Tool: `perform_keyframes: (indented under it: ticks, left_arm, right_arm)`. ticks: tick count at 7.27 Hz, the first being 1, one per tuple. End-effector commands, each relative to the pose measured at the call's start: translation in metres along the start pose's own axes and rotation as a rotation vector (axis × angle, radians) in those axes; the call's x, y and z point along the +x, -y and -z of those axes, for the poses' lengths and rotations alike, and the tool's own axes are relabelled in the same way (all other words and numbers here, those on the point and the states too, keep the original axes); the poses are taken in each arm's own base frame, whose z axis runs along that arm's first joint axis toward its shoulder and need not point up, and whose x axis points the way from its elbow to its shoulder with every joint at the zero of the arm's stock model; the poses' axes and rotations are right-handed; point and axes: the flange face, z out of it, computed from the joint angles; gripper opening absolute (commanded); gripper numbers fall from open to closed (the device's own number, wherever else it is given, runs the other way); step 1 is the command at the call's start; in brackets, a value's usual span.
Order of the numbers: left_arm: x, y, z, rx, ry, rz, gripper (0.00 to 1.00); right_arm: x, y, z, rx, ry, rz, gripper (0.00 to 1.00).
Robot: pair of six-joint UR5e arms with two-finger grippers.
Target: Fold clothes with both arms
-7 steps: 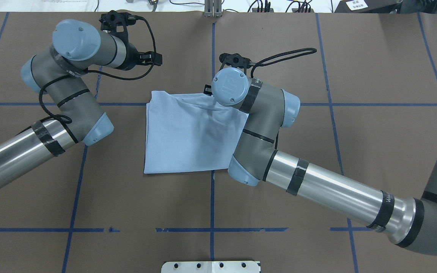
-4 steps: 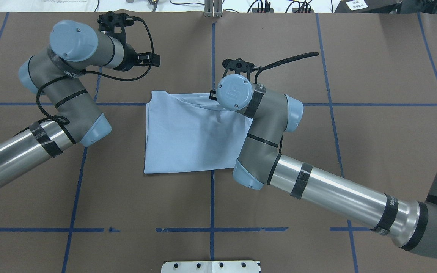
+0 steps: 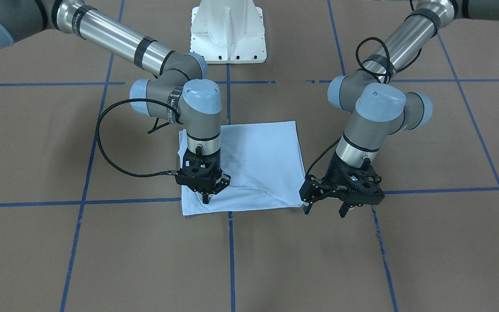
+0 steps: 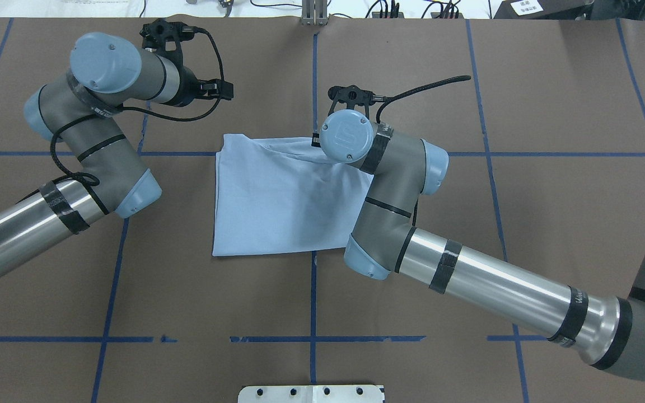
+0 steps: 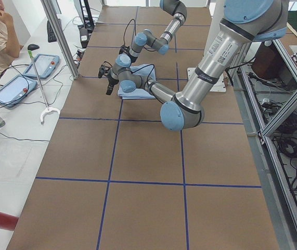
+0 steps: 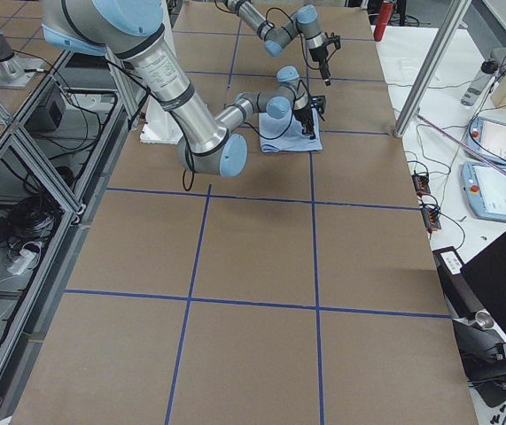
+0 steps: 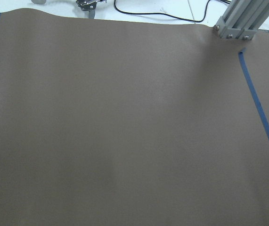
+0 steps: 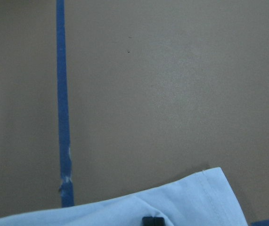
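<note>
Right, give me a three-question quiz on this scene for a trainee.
1. True or false: the left pincer and the right pincer are both on the shirt.
2. The shirt is: A spread out with sleeves showing; B folded into a rough rectangle; C hanging in the air.
3. Fill in: the open pincer is the ___ one.
Key: 1 false, the left pincer hangs beside the shirt; 2 B; 3 left.

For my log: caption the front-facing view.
Folded shirt, right claw shut on its edge, left claw open beside its corner.
</note>
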Motion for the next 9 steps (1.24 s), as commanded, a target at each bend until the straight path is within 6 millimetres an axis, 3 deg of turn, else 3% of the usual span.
perform_keyframes:
  ticks: [1, 2, 5, 6, 7, 8, 9]
  left_arm:
    - [-0.003, -0.003, 0.004, 0.001, -0.002, -0.001, 1.00]
    - [-0.002, -0.003, 0.004, 0.002, -0.004, -0.001, 1.00]
    - [-0.004, -0.004, 0.003, 0.001, -0.002, -0.001, 1.00]
    - [-0.003, -0.003, 0.005, 0.003, -0.005, -0.002, 1.00]
    - [0.000, -0.004, 0.011, 0.005, -0.016, -0.005, 1.00]
    - [-0.003, -0.008, 0.019, 0.007, -0.025, -0.008, 1.00]
    - [-0.010, -0.016, 0.035, 0.010, -0.032, -0.031, 1.00]
  right_arm:
    - [0.007, 0.021, 0.001, 0.020, -0.010, -0.029, 0.00]
    - [0.017, 0.033, -0.002, 0.032, -0.030, -0.039, 0.00]
    - [0.031, 0.038, -0.012, 0.072, -0.063, -0.031, 0.00]
    - [0.033, 0.044, -0.011, 0.078, -0.064, -0.028, 0.41]
    - [0.033, 0.059, -0.004, 0.074, -0.054, -0.020, 0.99]
    - [0.042, 0.085, 0.004, -0.015, -0.024, 0.022, 1.00]
    - [0.075, 0.125, 0.019, -0.141, 0.035, 0.051, 1.00]
